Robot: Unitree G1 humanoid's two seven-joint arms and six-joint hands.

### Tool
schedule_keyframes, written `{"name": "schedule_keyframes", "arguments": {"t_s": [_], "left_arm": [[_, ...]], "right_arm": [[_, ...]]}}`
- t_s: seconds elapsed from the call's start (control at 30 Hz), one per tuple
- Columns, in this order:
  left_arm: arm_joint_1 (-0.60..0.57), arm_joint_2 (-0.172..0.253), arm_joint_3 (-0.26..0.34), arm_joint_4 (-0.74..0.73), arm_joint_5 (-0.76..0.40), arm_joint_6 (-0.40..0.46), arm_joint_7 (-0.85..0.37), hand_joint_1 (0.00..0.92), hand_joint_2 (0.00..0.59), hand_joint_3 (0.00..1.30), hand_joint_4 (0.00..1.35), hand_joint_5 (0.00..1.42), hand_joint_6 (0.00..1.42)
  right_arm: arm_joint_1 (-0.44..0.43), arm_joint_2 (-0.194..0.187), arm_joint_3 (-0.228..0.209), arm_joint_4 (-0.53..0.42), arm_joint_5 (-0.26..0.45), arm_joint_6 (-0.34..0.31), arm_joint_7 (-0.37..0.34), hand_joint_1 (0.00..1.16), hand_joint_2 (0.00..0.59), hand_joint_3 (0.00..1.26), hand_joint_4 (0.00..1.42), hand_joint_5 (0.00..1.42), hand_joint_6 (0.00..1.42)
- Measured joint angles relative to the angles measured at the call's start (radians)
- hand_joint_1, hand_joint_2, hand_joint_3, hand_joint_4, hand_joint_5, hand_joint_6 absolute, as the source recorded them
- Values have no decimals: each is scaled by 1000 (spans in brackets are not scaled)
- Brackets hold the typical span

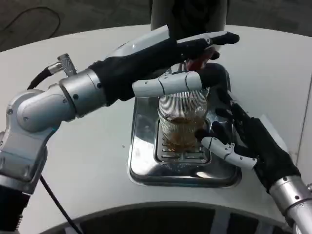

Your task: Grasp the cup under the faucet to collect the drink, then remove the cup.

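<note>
cup [183,124] is sitting on the grate of the steel tray [141,161] on the white desk [87,180], under the faucet, already holding some brown drink at the bottom. right hand [243,139] is open beside the cup's right side, fingers [229,152] spread and not wrapped around it, so it isn't held. left hand [180,53] is reaching over the top to the red lever [200,62], fingers pressed together and stretched out on it; cannot tell how hard it is pushing. judging risks: the lever left down too long would overflow the cup onto the tray; pulling the cup out while drink is flowing would spill; the ribbed glass could slip or tip if the right fingers grip loosely or catch the grate.
</note>
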Motion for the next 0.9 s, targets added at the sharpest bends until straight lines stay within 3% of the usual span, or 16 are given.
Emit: {"name": "schedule_keyframes", "arguments": {"t_s": [0.9], "left_arm": [[-22,-1,-9,28,2,-13,-3,0,139,111,29,121,60]], "right_arm": [[-11,-9,-9,9,35,-32,6,633,245,47,7,109,2]]}}
